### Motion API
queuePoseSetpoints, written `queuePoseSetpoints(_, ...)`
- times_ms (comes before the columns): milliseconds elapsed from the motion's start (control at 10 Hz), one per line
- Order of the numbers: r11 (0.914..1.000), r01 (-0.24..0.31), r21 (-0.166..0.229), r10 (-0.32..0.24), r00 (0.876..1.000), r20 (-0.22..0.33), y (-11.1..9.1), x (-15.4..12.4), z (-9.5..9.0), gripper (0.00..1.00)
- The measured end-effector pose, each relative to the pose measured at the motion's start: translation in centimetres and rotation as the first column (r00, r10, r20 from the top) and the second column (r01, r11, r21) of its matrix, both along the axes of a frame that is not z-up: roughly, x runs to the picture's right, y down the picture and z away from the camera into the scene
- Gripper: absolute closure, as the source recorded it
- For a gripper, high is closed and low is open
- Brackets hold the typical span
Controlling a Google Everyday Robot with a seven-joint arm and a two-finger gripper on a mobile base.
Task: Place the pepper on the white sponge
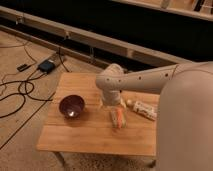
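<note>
The white sponge (113,121) lies on the wooden table (85,135), right of centre. The small orange-red pepper (119,118) lies lengthwise on top of it. My gripper (114,106) hangs at the end of the pale arm, directly over the far end of the sponge and the pepper. The arm's wrist hides most of the gripper.
A dark bowl (71,106) stands on the left part of the table. A white bottle with a printed label (142,109) lies on its side to the right of the sponge. Cables and a black box (46,65) lie on the floor to the left.
</note>
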State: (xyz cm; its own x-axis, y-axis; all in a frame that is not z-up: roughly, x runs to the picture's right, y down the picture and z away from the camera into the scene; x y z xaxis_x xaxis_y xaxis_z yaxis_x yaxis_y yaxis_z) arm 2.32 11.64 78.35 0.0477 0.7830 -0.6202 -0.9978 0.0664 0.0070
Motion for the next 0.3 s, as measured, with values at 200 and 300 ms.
queuePoseSetpoints(200,1.0,-0.009,-0.004,0.01,0.996,0.083,-0.6,-3.5,-2.0,0.2)
queuePoseSetpoints(300,0.9999,-0.013,-0.004,0.014,0.995,0.096,-0.7,-3.9,-2.2,0.2)
